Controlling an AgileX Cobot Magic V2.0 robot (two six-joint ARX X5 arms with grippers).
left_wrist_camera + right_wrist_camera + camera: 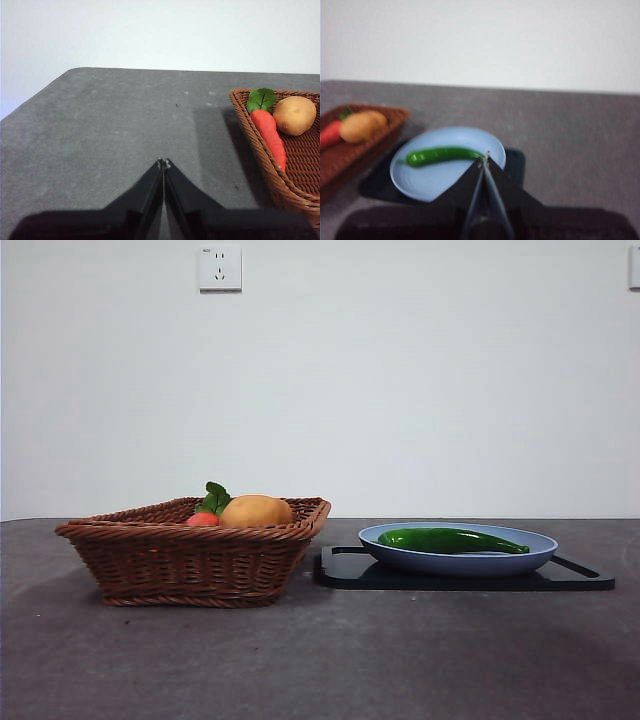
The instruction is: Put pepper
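The long dark green pepper (pixel 450 539) lies on the blue plate (pixel 455 562), which sits on a black board (pixel 350 572) at the right. It also shows in the right wrist view (pixel 440 155) on the plate (pixel 445 180). My right gripper (pixel 484 159) is shut and empty, held well short of the plate, pointing nearly level toward it. My left gripper (pixel 163 163) is shut and empty over bare table, beside the wicker basket (pixel 280 170). Neither gripper shows in the front view.
The brown wicker basket (pixel 190 550) stands left of the plate and holds a red carrot-like vegetable with green leaves (pixel 267 132) and a round yellow-orange fruit (pixel 256 511). A white wall with a socket (pixel 220 267) is behind the grey table (pixel 320 660).
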